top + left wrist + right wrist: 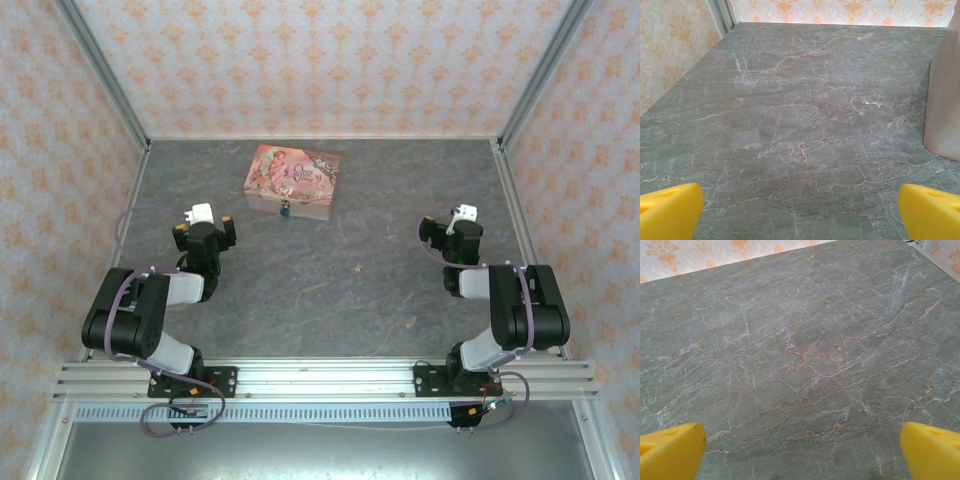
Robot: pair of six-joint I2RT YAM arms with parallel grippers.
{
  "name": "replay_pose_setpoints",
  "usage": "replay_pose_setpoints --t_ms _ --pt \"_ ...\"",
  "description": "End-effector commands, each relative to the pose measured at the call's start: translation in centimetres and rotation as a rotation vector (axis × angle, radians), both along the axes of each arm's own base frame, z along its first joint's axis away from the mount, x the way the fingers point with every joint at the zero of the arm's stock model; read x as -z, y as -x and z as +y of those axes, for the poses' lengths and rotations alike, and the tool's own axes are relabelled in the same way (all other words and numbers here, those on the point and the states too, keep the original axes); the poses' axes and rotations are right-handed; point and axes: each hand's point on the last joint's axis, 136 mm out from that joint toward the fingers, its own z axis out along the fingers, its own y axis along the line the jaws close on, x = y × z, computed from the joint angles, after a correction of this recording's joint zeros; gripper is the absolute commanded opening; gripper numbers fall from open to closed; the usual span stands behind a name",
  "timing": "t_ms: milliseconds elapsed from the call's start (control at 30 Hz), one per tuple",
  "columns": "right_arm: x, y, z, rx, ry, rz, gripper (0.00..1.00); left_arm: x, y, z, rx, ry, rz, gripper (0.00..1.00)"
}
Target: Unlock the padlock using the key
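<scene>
Left claw (800, 212) and right claw (801, 452) both wide — empty, grey marbled tabletop (330, 290), orange-patterned walls (330, 60)

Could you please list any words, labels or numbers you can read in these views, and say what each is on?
Pink picture tin, lid: a curly script line mid-lid, too small and blurred to read.
Padlock on the tin's front: too tiny to show any marking.
Nothing else legible.
</scene>
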Motion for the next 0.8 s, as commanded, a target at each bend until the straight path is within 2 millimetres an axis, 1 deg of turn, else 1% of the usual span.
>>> replay_pose_setpoints --t_ms 0,167,233,300,367,433,500,533,633,700,767 --pt "-0.7 -0.4 -0.1 0.009 0.016 -0.017 0.99 -0.7 -0.4 0.2 -0.005 -0.004 -0.013 1.00" --pt "-0.7 -0.3 -0.1 0.009 0.014 -0.020 0.99 -0.7 -0.3 0.3 -0.008 -0.005 -0.016 1.00" --pt "-1.0 -0.3 -0.4 0.024 0.016 -0.021 0.99 -1.4 0.0 0.7 -0.038 -0.006 -0.018 1.00" --pt "-2.0 -0.2 -1.0 0.065 0.017 -0.003 0.99 -3.1 0.2 0.8 -0.041 -0.008 -0.003 1.00" --pt "-3.1 0.1 -1.2 0.079 0.011 0.043 0.99 -5.1 0.6 0.4 -0.026 0.015 0.010 1.00" --pt "-4.0 0.5 -1.0 0.078 -0.013 0.088 0.99 -7.2 1.1 -0.1 -0.012 0.076 0.005 1.00" --pt "-4.4 1.3 -0.6 0.090 -0.069 0.152 0.99 -9.0 1.8 -0.6 -0.034 0.183 0.021 1.00" --pt "-4.4 1.8 -0.2 0.085 -0.099 0.191 0.99 -9.5 2.2 -0.9 -0.036 0.224 0.038 1.00" --pt "-4.5 3.2 2.4 0.014 -0.230 0.293 0.99 -10.2 3.2 -1.9 -0.049 0.376 0.062 1.00" --pt "-4.5 4.4 4.9 -0.044 -0.298 0.363 0.92 -10.2 3.7 -3.4 -0.017 0.488 0.067 1.00" --pt "-4.5 5.8 7.2 -0.092 -0.331 0.435 0.87 -9.9 4.2 -4.8 0.023 0.557 0.087 1.00"
